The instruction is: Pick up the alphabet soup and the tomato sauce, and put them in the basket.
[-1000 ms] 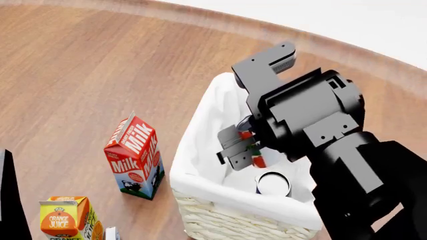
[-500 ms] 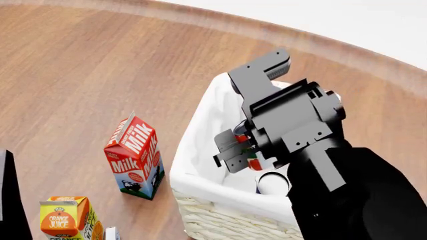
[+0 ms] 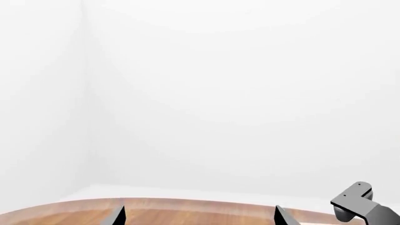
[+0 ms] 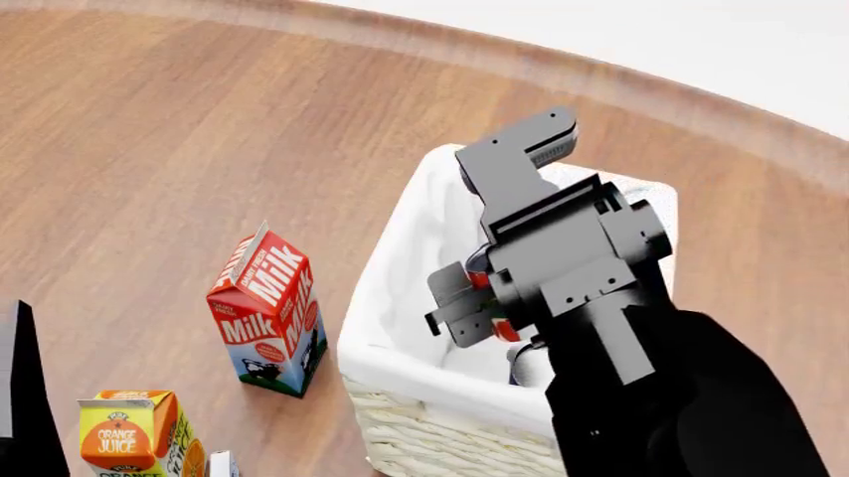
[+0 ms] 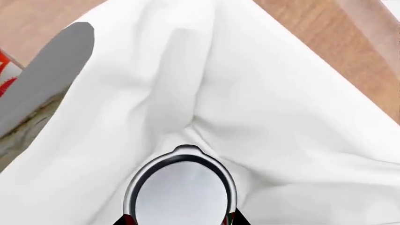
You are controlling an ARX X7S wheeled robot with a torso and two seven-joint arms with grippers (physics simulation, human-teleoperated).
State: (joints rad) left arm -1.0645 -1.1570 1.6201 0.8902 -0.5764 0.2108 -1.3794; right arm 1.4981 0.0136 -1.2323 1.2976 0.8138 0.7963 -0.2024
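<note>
My right gripper (image 4: 480, 298) hangs inside the cream wicker basket (image 4: 398, 350), shut on the tomato sauce (image 4: 504, 324), whose red and green label shows between the fingers. The right wrist view looks down on the can's silvery top (image 5: 181, 192), held above the basket's white liner (image 5: 281, 117). A second can with a silvery top, the alphabet soup (image 4: 526, 362), stands in the basket's near end, mostly hidden by my right arm. The left gripper (image 3: 198, 216) is open and empty, facing the table's far edge and a white wall.
A red milk carton (image 4: 269, 310) stands on the wooden table (image 4: 159, 149) left of the basket. An orange juice carton (image 4: 130, 434) is at the near left, beside my black left arm (image 4: 20, 407).
My right arm has shifted left and nearer over the basket, still holding the tomato sauce. It now covers more of the can standing in the basket.
</note>
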